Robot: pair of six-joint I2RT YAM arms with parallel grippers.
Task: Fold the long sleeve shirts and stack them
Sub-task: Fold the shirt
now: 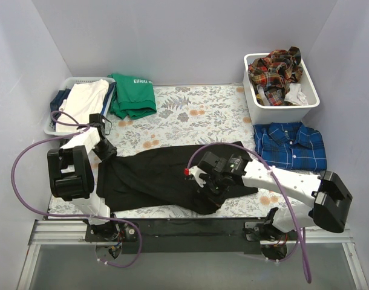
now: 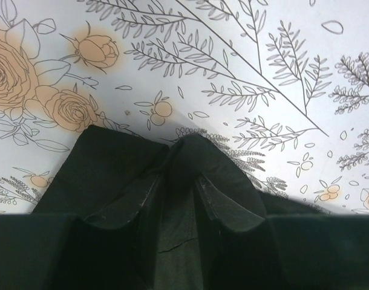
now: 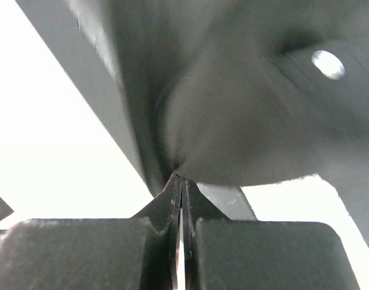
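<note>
The large black shirt (image 1: 154, 175) lies spread across the middle of the flowered table cover. My left gripper (image 1: 106, 151) is at the shirt's left edge, shut on a fold of the black cloth (image 2: 179, 241) that fills the gap between the fingers (image 2: 230, 205). My right gripper (image 1: 212, 186) is near the shirt's front edge, shut on a pinch of the black shirt (image 3: 245, 121), which hangs from the fingertips (image 3: 190, 202). A folded blue plaid shirt (image 1: 290, 146) lies at the right. Red-orange plaid shirts (image 1: 274, 67) are heaped in a white bin (image 1: 254, 103).
A green top with white lettering (image 1: 133, 93) lies at the back left. Beside it stands a basket (image 1: 52, 124) with white and dark cloth. Grey walls close in the back and both sides. The black rail with the arm bases runs along the near edge.
</note>
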